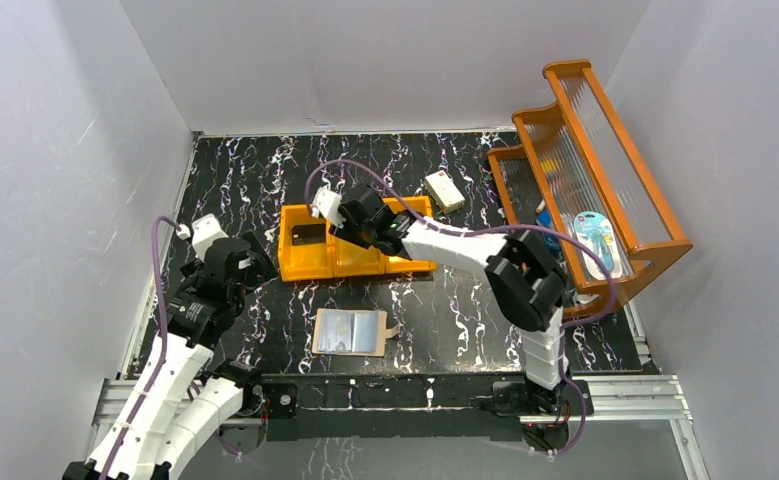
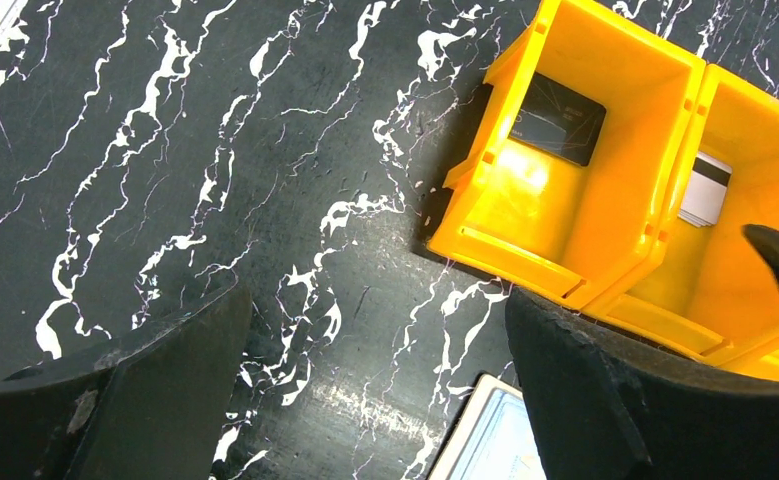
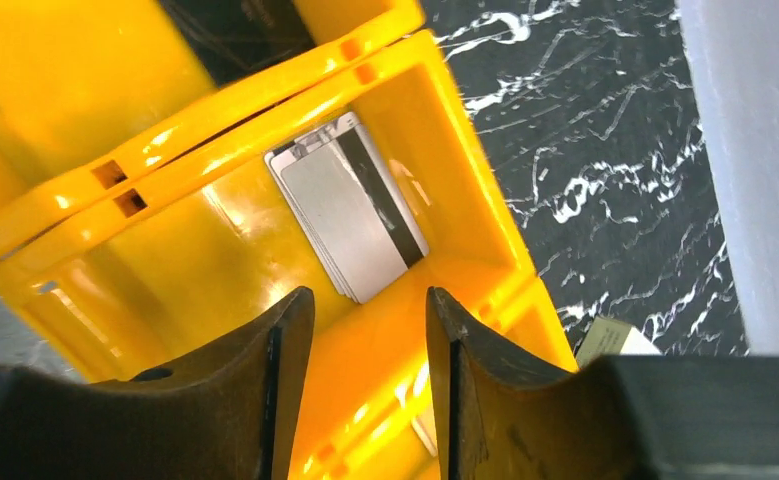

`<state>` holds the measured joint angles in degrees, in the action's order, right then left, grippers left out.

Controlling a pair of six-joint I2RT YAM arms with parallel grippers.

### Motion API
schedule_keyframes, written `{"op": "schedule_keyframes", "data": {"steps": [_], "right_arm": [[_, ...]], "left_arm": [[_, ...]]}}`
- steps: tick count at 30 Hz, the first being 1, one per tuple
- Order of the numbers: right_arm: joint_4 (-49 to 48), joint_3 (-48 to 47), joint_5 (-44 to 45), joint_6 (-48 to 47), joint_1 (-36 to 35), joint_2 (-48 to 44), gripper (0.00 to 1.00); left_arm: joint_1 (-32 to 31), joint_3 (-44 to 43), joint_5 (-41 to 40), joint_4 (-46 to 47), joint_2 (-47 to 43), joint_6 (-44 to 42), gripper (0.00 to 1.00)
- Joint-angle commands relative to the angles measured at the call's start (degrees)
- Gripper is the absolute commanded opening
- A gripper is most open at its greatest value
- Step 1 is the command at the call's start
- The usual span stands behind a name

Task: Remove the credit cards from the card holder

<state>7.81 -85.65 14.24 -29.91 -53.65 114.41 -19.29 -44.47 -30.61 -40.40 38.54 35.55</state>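
**Hidden or cut off.** In the top view the right arm hides the middle compartment of the bin, and the third compartment is hard to make out. The left wrist view cuts the card holder down to one corner.

**Card holder.** It lies open on the table, near the bin but apart from it. What its pockets hold cannot be told.

**Bin contents.**
- Left compartment: one black card.
- Next compartment: silver-grey cards, stacked, count unclear.

**Grippers.** The right gripper hangs above the silver-grey cards, fingers parted and empty. The left gripper is spread wide, holding nothing.

Glossy yellow plastic bin, smooth silver-grey credit cards
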Motion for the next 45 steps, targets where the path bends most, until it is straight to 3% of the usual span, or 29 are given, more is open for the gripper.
{"op": "schedule_keyframes", "data": {"steps": [1, 3, 7, 11, 13, 16, 18, 24, 37, 45], "right_arm": [[-7.4, 4.0, 0.1, 18.6, 0.0, -9.4, 0.59], [-6.4, 5.5, 0.2, 33.4, 0.1, -12.3, 0.79], [1.9, 4.7, -10.5, 49.1, 0.4, -14.3, 0.79], [1.4, 9.5, -12.8, 62.2, -1.1, -17.3, 0.77], [1.5, 12.0, -6.9, 66.0, -3.9, -18.7, 0.77], [11.9, 12.4, 14.2, 78.7, -14.1, -18.1, 0.79], [13.7, 13.1, 17.2, 86.0, -17.9, -16.8, 0.76], [18.1, 8.8, 14.6, 91.5, -22.3, -9.0, 0.74], [27.0, -0.3, 15.8, 92.8, -24.3, 0.8, 0.76], [29.2, -0.3, 13.8, 92.3, -24.3, 4.5, 0.64]], "left_arm": [[0.2, -0.8, -0.1, 0.5, 0.5, -0.5, 0.98], [0.2, -0.8, -0.1, 0.6, 0.8, -0.6, 0.98], [0.2, -1.0, -0.5, 0.1, 1.4, -0.5, 0.98], [0.2, -1.0, -1.7, -0.5, 1.4, 0.2, 0.98], [0.2, -1.0, -2.3, -0.9, 1.6, 0.5, 0.98], [0.2, -0.9, -3.3, -1.2, 1.4, 1.1, 0.98], [0.2, -1.2, -4.5, -2.4, 1.3, 2.5, 0.98], [0.2, -1.1, -5.6, -2.9, 1.2, 3.2, 0.98], [0.2, -1.1, -6.5, -3.3, 0.5, 3.8, 0.98], [0.2, -1.1, -6.4, -3.5, 0.7, 3.9, 0.98]]}}
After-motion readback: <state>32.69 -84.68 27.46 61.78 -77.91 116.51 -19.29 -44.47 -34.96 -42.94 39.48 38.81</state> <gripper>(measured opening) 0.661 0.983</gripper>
